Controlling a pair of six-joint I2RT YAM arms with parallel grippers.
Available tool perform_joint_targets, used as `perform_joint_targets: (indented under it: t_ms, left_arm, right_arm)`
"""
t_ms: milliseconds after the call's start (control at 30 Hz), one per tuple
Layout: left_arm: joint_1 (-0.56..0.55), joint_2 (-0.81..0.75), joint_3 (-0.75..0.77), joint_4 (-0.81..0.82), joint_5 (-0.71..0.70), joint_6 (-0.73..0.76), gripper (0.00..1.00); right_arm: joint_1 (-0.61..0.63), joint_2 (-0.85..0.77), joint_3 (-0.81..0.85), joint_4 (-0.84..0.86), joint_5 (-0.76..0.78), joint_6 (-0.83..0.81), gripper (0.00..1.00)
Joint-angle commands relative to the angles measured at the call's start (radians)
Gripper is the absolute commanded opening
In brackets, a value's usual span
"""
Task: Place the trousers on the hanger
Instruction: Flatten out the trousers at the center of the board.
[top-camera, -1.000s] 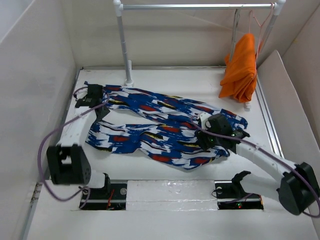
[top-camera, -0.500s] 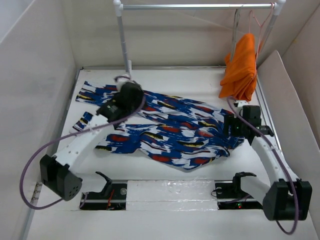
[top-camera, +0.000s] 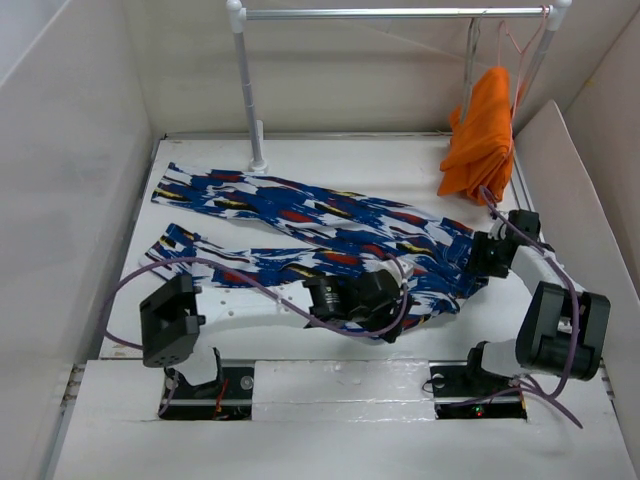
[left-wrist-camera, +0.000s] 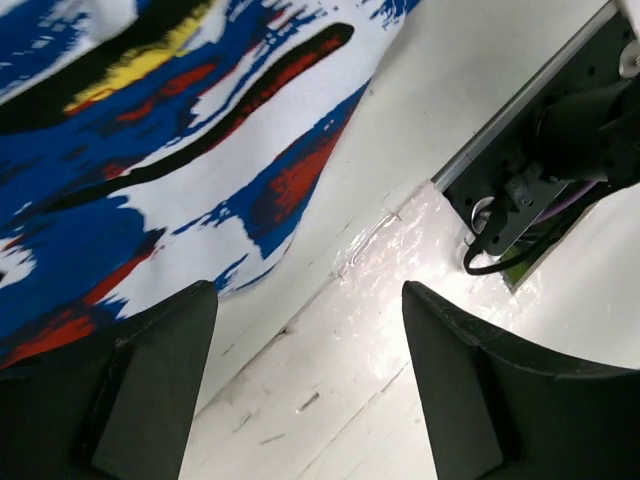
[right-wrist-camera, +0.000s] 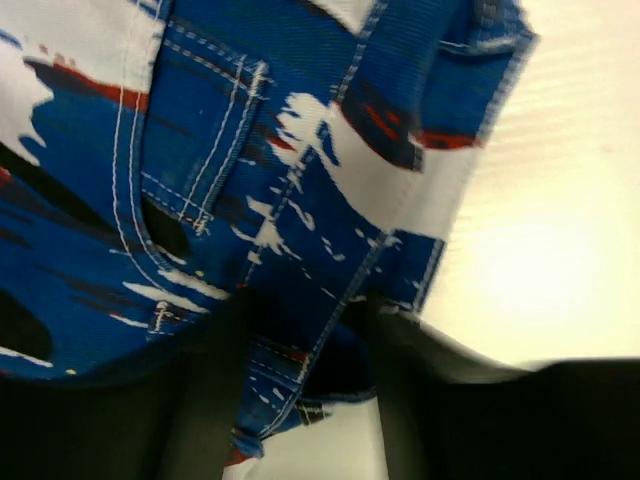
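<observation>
Lab cell: white partition walls (top-camera: 70, 150), clothes rail (top-camera: 390, 13)

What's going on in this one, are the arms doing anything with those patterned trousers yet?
The trousers lie spread flat on the table, not hung on anything. The right gripper is at the waistband end, its fingers on either side of a fold of cloth; whether they are clamped cannot be told. The left gripper hangs open over the near edge of the cloth, holding nothing.
</observation>
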Motion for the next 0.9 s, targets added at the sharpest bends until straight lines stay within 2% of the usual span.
perform_joint_targets:
  t_ms: [0,67,100,167,233,267,333,367,433,467,533,567,633,667,733,767,800,867]
  left_arm:
    - [0.004,0.074,0.06,0.091,0.067,0.083,0.71]
    - [0.004,0.107,0.06,0.103,0.079,0.091,0.71]
    - [0.004,0.127,0.066,0.119,0.081,0.099,0.71]
    - [0.004,0.195,0.083,0.126,0.074,0.112,0.71]
    - [0.004,0.256,0.104,0.131,0.049,0.122,0.68]
    - [0.004,0.272,0.124,0.12,-0.003,0.119,0.56]
    - [0.004,0.292,0.135,0.113,-0.034,0.117,0.38]
    - [0.013,0.293,0.135,0.12,-0.03,0.12,0.23]
    - [0.013,0.287,0.13,0.131,-0.033,0.125,0.05]
    - [0.013,0.284,0.129,0.131,-0.028,0.125,0.0]
    - [0.024,0.24,0.115,0.131,0.004,0.113,0.0]
    - [0.024,0.212,0.097,0.139,0.059,0.106,0.0]
    - [0.036,0.013,0.055,0.166,0.241,0.054,0.0]
    - [0.036,0.013,0.055,0.166,0.242,0.054,0.0]
    - [0.063,-0.106,-0.033,0.259,0.355,0.002,0.0]
    - [0.12,-0.137,-0.078,0.31,0.489,-0.028,0.0]
    - [0.149,-0.168,-0.18,0.434,0.552,-0.059,0.0]
    - [0.212,-0.216,-0.286,0.568,0.704,-0.139,0.0]
  right_arm:
    - [-0.005,0.076,0.06,0.093,-0.074,-0.001,0.43]
    - [-0.005,0.095,0.083,0.089,-0.08,0.001,0.3]
    - [-0.005,0.098,0.091,0.089,-0.088,0.0,0.12]
    - [0.004,0.086,0.107,0.074,-0.079,-0.002,0.03]
    - [0.016,0.067,0.12,0.061,-0.063,-0.002,0.0]
    - [0.027,0.046,0.121,0.046,-0.06,-0.004,0.0]
    - [0.051,0.023,0.132,0.024,-0.022,-0.011,0.0]
    - [0.064,-0.006,0.131,0.008,-0.014,-0.016,0.0]
    - [0.064,-0.035,0.121,-0.003,-0.005,-0.027,0.0]
    - [0.064,-0.049,0.118,-0.018,0.003,-0.028,0.0]
    - [0.064,-0.09,0.117,-0.032,0.01,-0.043,0.0]
    - [0.064,-0.1,0.12,-0.049,0.021,-0.048,0.0]
    - [0.064,-0.129,0.141,-0.057,0.049,-0.059,0.0]
    - [0.064,-0.129,0.141,-0.042,0.049,-0.059,0.0]
    - [0.064,-0.094,0.164,-0.006,0.049,-0.053,0.0]
    - [0.064,-0.065,0.181,0.02,0.05,-0.053,0.0]
    - [0.064,-0.031,0.225,0.02,0.067,-0.053,0.0]
    - [0.064,0.088,0.275,0.017,0.079,-0.06,0.0]
